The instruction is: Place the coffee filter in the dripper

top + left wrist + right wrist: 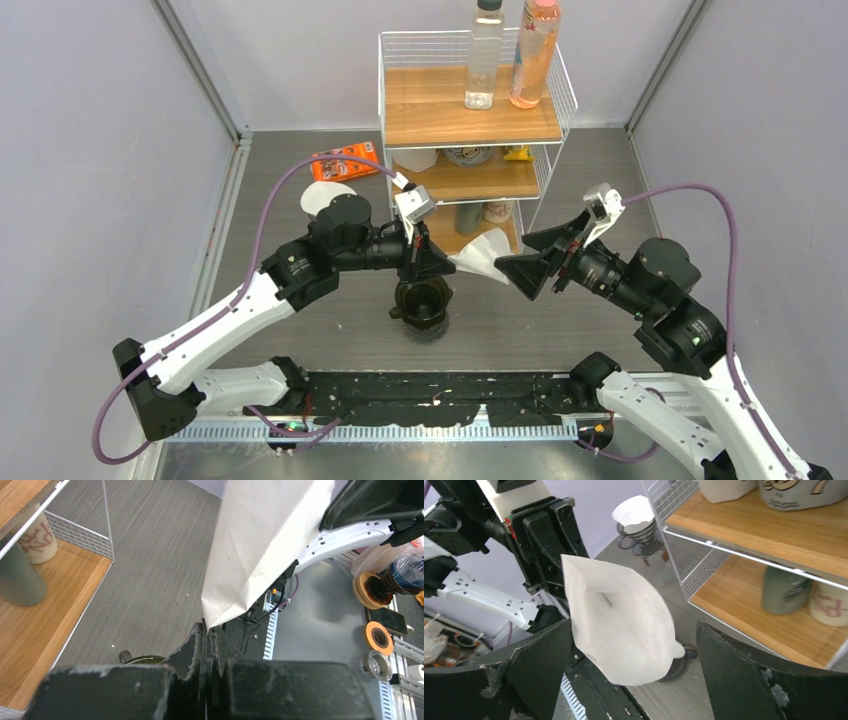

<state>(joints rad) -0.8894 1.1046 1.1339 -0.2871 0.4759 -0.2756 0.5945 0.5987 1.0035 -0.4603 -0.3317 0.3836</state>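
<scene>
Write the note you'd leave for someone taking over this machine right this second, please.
The left end effector is shut on a corner of the coffee filter, held in the air.
The right end effector is open, straddling the filter, not gripping.
The dripper sits on the table below the left end effector, with no filter in it.
Done: filter lifted.
Left: seat it in the dripper.

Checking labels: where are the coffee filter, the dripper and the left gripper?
coffee filter (624, 625), right wrist view, middle of the white paper.
dripper (422, 303), top view, inside its dark bowl.
left gripper (206, 630), left wrist view, between its shut fingertips.
</scene>
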